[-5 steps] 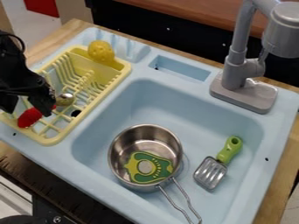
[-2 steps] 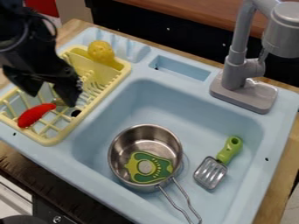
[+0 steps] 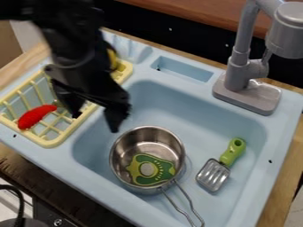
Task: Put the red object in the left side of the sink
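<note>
The gripper (image 3: 93, 114) stands open over the boundary between the drying rack and the sink, its two fingers apart and nothing between them. To its left, the red object (image 3: 35, 117) lies on the front part of the yellow rack (image 3: 56, 141), not touched by the gripper. The basin of the light blue sink (image 3: 98, 144) begins just right of the rack, and one finger hangs over its left side. The arm hides much of the rack's back part.
A metal pot (image 3: 121, 155) with a green and yellow piece (image 3: 151, 170) in it sits in the basin. Right of it lies a spatula (image 3: 215, 173) with a green handle. A grey faucet (image 3: 239, 66) rises at the back right. A yellow item (image 3: 112, 59) shows behind the arm.
The gripper has moved right, from above the rack to the basin's left edge. The red object has stayed where it was in the rack.
</note>
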`<state>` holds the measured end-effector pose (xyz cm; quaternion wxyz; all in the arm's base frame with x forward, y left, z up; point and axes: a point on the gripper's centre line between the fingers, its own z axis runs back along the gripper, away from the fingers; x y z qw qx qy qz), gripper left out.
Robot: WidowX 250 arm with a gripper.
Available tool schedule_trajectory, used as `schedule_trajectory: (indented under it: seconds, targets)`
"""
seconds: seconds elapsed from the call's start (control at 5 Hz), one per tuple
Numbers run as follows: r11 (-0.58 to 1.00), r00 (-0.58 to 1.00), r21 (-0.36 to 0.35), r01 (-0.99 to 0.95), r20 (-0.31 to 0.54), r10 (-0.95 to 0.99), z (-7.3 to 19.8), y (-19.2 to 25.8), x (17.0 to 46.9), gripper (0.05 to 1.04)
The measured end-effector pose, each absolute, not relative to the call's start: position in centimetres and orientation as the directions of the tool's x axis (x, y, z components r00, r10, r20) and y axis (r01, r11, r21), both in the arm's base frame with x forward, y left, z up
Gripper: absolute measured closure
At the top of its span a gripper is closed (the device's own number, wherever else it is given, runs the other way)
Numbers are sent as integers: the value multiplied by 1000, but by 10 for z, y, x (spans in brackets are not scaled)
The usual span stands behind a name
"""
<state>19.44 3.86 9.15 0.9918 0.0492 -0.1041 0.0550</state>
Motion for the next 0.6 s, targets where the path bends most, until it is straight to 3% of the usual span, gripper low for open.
schedule_trajectory:
  seconds: [0.2, 0.6]
  targets:
    - [993, 982, 61, -104, 166, 92, 88, 19, 215, 84]
    - [988, 973, 22, -155, 179, 149, 93, 8, 266, 84]
